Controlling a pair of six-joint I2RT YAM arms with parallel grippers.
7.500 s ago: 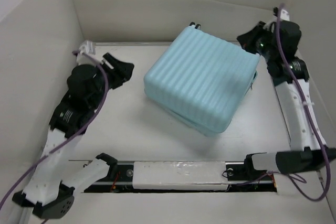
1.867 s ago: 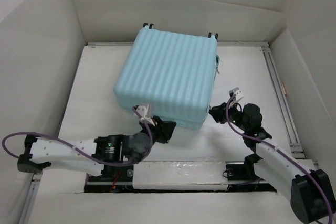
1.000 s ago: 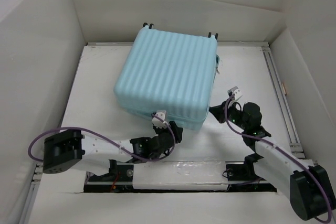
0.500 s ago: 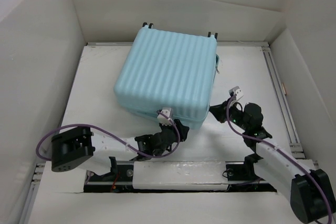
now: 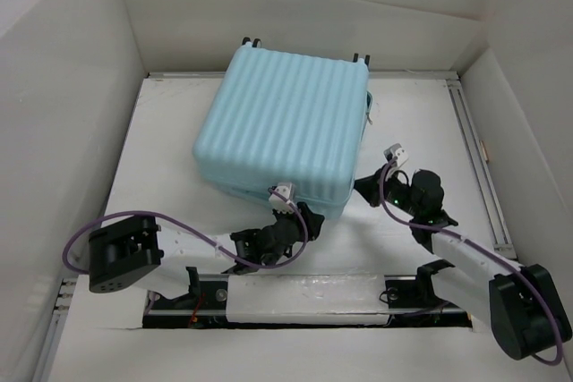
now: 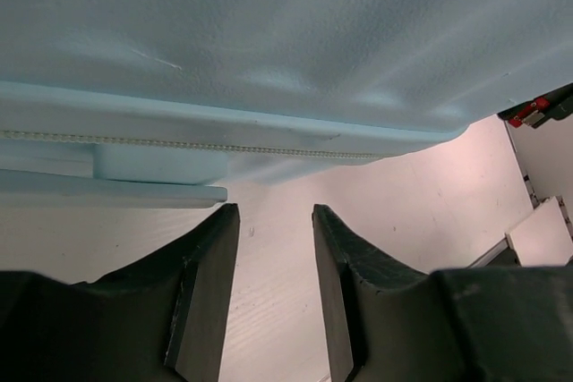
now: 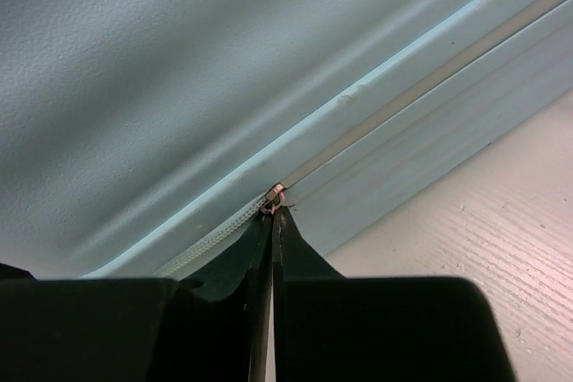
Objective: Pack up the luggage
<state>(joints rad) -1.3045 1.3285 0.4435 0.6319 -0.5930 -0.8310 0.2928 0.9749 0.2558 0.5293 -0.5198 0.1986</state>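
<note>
The luggage (image 5: 286,123) lies closed at the top view's upper centre, its shell too stiff and slick to pinch, I judge, so my right gripper (image 7: 272,217) is nipped on the zipper pull (image 7: 275,192) (my left gripper (image 6: 276,221) stands apart, empty, just below the near edge).

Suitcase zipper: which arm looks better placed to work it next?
The right, probably. The right gripper is shut, its tips pinching the zipper pull on the seam of the luggage. The left gripper is open by the suitcase's near edge, holding nothing.
</note>
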